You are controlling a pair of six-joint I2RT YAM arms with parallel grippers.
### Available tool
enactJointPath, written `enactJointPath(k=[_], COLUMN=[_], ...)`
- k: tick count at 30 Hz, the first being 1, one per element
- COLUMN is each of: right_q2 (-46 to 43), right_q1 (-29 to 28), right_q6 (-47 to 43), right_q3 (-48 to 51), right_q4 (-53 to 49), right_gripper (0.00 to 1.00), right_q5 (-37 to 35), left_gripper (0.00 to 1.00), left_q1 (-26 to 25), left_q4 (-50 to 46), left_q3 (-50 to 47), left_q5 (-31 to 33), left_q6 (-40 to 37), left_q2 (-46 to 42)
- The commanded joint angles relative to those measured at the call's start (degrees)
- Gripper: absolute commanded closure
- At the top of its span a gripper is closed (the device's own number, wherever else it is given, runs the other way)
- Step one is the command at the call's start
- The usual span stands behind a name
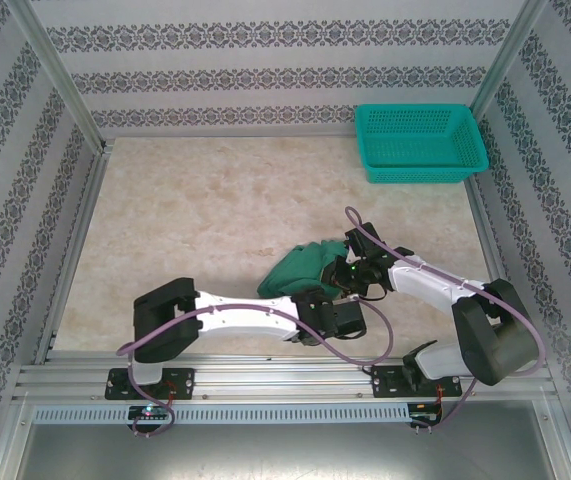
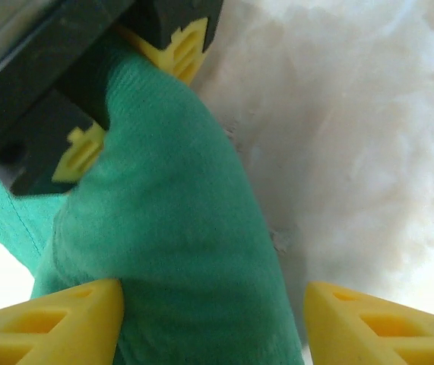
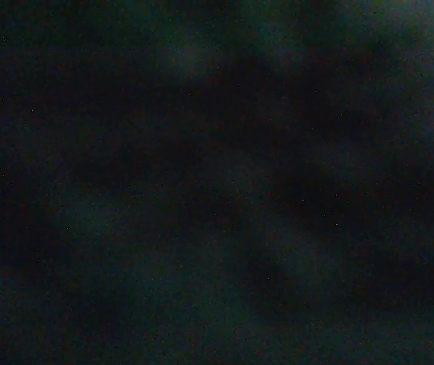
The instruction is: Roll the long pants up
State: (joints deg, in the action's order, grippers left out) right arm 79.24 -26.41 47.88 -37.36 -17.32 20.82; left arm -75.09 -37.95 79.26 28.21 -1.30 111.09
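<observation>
The long pants (image 1: 303,266) lie bunched in a dark green heap on the table, between the two arms. In the left wrist view a thick fold of the pants (image 2: 178,228) runs between my left gripper's yellow fingertips (image 2: 57,319). It touches the left one and leaves a gap to the right one. My left gripper (image 2: 213,323) is open at the heap's near right edge (image 1: 337,303). My right gripper (image 1: 351,268) presses into the heap from the right. Its yellow pads (image 2: 182,46) close on the fold's far end. The right wrist view is dark, covered by cloth.
A teal mesh basket (image 1: 420,142) stands at the back right corner. Patterned walls and metal posts enclose the beige table (image 1: 215,200). A metal rail (image 1: 285,380) runs along the near edge by both arm bases.
</observation>
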Motion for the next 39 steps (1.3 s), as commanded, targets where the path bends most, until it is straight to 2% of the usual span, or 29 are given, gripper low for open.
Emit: enactJointPath(k=[1, 4, 6, 7, 9, 10, 11, 12, 14, 17, 20, 21, 23, 26, 31, 37, 39], right_q2=[1.9, 1.6, 1.0, 0.7, -0.3, -0.8, -1.5, -2.2, -3.8, -6.0, -7.4, -8.0, -9.5, -10.9, -13.3, -20.2, -18.7], right_q1=[-0.9, -0.9, -0.9, -0.9, -0.8, -0.7, -0.5, -0.3, 0.0, 0.4, 1.8, 2.6, 4.1, 6.7, 9.7, 15.0, 15.7], right_q6=[0.1, 0.3, 0.3, 0.2, 0.2, 0.2, 0.2, 0.1, -0.1, -1.1, -2.5, -3.0, -3.4, -4.1, -4.5, 1.7, 0.2], right_q3=[1.9, 2.2, 2.4, 2.4, 2.5, 2.6, 2.7, 2.8, 2.9, 2.5, -0.5, -1.5, -2.9, -5.0, -6.5, -1.4, -4.1], right_q4=[-1.9, -1.6, -1.7, -2.0, -2.6, -3.2, -3.7, -4.2, -5.4, -5.1, -7.0, -7.7, -8.3, -10.0, -12.7, -0.5, -2.5], right_gripper=[1.00, 1.00, 1.00, 1.00, 1.00, 1.00, 1.00, 1.00, 1.00, 1.00, 0.49, 0.41, 0.35, 0.31, 0.29, 0.24, 0.21], right_q5=[-1.6, -1.0, -0.8, -0.7, -0.9, -0.9, -1.0, -1.0, -1.1, 0.2, -0.5, -1.3, -2.4, -3.0, -4.3, -4.0, -2.8], left_gripper=[0.32, 0.29, 0.28, 0.29, 0.36, 0.54, 0.83, 1.00, 1.00, 1.00, 1.00, 1.00, 1.00, 1.00, 1.00, 1.00, 1.00], left_q1=[2.1, 4.4, 6.9, 8.3, 10.7, 11.9, 13.0, 13.9, 14.9, 15.1, 15.1, 15.1, 15.1, 15.3, 17.5, 17.5, 17.7], left_q4=[-7.2, -10.9, -13.8, -15.1, -17.1, -18.3, -19.1, -19.5, -18.8, -17.0, -14.6, -13.2, -9.5, -3.5, 6.3, 9.5, 10.9], left_q3=[1.5, 2.8, 4.2, 4.9, 5.6, 6.1, 6.2, 5.8, 4.2, 1.9, -0.7, -2.0, -4.9, -9.3, -16.2, -19.2, -20.3], left_q5=[6.5, 9.1, 8.5, 8.7, 8.3, 8.2, 8.0, 8.5, 7.3, 0.6, -9.7, -13.0, -19.6, -27.9, -42.3, -46.3, -46.7], left_q6=[0.8, 3.6, 6.1, 7.5, 9.3, 10.5, 11.1, 12.0, 11.8, 10.8, 11.3, 11.9, 12.6, 13.9, 17.4, 18.3, 18.7], left_q2=[6.4, 11.1, 13.9, 15.2, 17.3, 18.2, 18.8, 19.2, 18.6, 15.9, 12.3, 10.6, 7.8, 3.6, -0.4, 0.5, 0.4])
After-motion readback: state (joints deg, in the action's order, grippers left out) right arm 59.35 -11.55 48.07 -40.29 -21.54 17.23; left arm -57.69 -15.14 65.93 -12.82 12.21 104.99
